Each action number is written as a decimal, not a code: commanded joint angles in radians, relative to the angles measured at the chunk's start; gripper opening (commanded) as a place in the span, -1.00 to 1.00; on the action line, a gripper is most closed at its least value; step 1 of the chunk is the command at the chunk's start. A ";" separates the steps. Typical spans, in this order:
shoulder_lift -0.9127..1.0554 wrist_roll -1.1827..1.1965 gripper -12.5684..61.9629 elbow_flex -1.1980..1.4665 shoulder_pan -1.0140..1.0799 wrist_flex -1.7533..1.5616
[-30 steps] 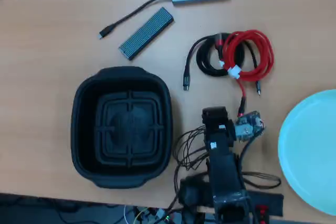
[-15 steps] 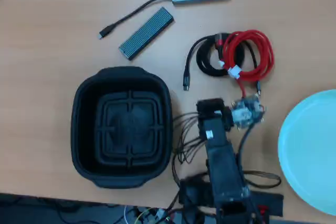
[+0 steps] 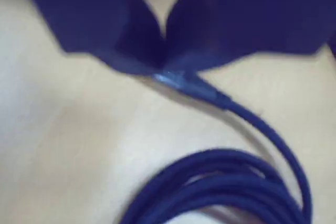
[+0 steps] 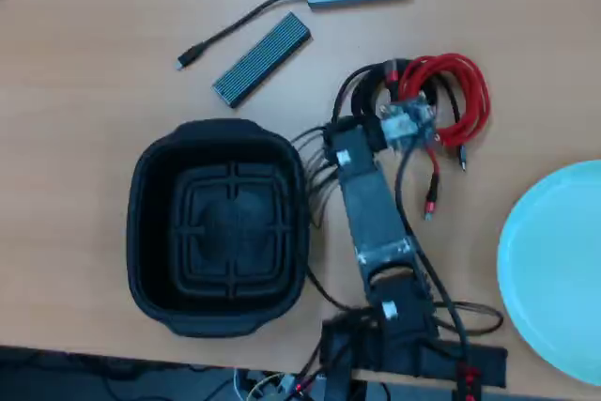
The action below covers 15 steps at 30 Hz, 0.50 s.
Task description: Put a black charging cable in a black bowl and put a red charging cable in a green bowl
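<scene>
The arm has swung out over the black charging cable — jaws down at its plug.

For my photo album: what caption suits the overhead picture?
Robot arm reaching over coiled black cable and red cable, between black tub and mint dish.

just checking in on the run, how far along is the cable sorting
Nothing is sorted yet: the black bowl and the green bowl hold no cable. The gripper is over the black charging cable, its plug at the jaws in the wrist view. The red charging cable lies untouched.
</scene>
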 commanded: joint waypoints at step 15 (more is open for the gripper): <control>-0.063 0.077 -0.87 -0.106 0.002 -0.048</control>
